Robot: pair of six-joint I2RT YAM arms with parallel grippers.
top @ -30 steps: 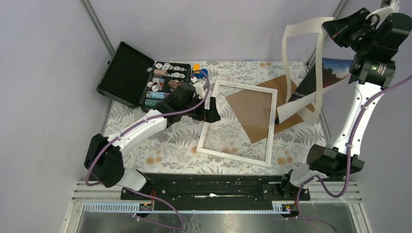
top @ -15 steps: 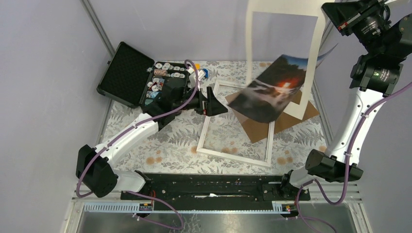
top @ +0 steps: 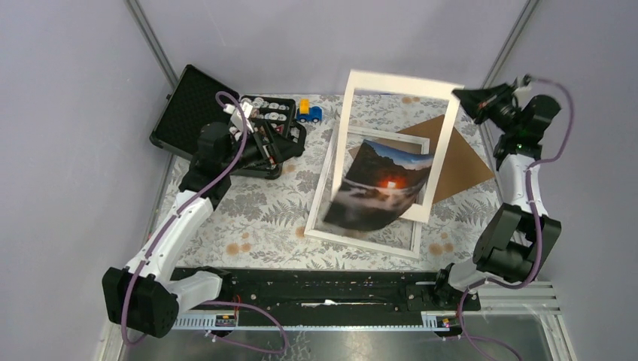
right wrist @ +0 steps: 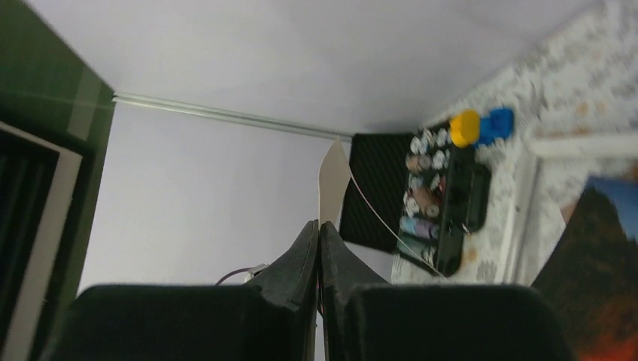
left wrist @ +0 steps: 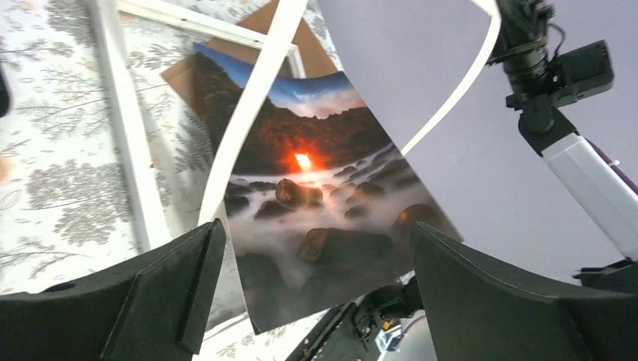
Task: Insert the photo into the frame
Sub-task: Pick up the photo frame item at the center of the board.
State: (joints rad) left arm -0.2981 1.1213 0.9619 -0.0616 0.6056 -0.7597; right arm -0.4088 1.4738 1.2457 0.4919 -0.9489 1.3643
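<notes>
Slipped free of the mat board [top: 399, 80] clamped in the right end effector [top: 460, 96], the photo [top: 380, 188] now lies skewed across the frame [top: 361, 242]; the left end effector [left wrist: 316, 229], spread wide, should nudge it square.

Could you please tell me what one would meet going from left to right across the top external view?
Open black case → blue-and-yellow toy → photo → brown backing board. The frame and mat board overlap the photo, so I left them out.
</notes>
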